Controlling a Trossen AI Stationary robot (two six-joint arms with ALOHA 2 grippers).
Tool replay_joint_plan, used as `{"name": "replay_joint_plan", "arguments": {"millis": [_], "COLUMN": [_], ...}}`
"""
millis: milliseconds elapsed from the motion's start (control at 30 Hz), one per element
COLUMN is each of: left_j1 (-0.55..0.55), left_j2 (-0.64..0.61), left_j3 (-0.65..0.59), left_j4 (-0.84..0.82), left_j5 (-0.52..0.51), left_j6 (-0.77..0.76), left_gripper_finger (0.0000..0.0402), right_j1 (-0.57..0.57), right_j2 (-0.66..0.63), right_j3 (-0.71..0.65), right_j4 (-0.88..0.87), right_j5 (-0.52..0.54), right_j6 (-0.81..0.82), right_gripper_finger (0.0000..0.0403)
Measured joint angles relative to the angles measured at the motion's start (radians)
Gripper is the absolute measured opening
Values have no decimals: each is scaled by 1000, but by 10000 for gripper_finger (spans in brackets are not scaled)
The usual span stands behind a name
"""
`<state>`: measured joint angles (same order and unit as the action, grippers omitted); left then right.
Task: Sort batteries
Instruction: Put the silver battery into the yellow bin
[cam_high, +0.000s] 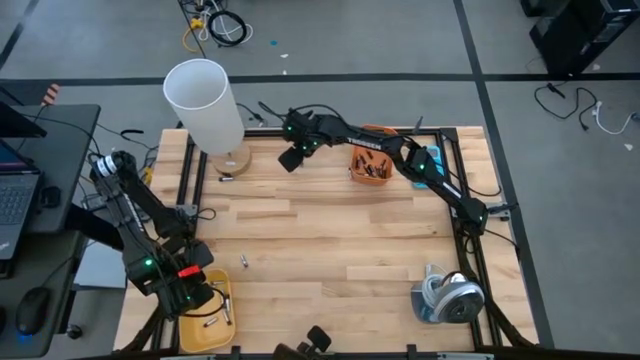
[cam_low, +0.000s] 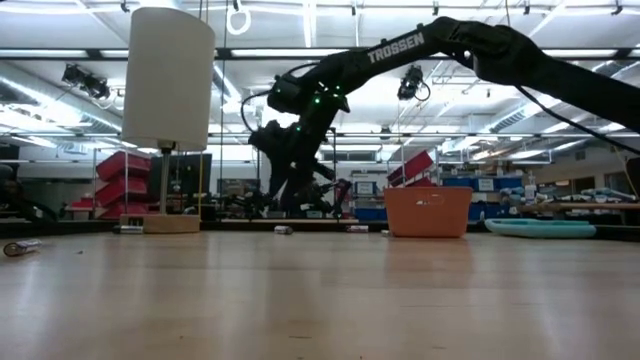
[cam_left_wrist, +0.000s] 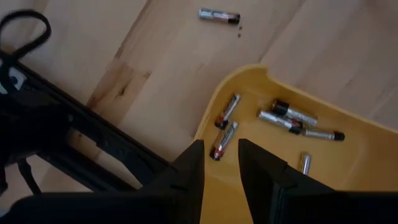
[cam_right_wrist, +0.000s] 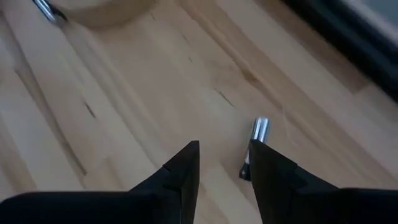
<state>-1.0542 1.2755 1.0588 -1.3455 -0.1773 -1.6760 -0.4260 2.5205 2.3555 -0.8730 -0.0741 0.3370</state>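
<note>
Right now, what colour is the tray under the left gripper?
Yellow. The tray holds several batteries and shows best in the left wrist view.

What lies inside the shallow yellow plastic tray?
The yellow tray holds at least six small batteries; the left gripper, over it, covers part of its floor.

Grey floor, ceiling striplights, shelving.
</note>
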Motion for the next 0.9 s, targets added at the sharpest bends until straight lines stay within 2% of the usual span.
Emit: {"name": "replay_joint_plan", "arguments": {"millis": [233,367,500,633,833,900], "left_j1": [0,0,0,0,0,0], "left_j2": [0,0,0,0,0,0], "left_j3": [0,0,0,0,0,0], "left_j4": [3,9,7,10,29,43], "left_j5": [-24,-25,-67,-127,-145,-145], "left_j6": [0,0,0,0,-3,-3], "left_gripper_finger": [99,99,99,99,99,99], "right_j1": [5,5,24,67,140,151], "right_j2": [-2,-4,-22,-22,-22,-21], "right_j3": [1,1,1,0,-38,-52], "right_j4": [-61,-222,-397,-482,-504,-541], "right_j5": [-2,-2,0,13,259,303], "right_j6": [-49,-173,-394,-456,-578,-594], "right_gripper_finger": [125,125,125,125,123,123]}}
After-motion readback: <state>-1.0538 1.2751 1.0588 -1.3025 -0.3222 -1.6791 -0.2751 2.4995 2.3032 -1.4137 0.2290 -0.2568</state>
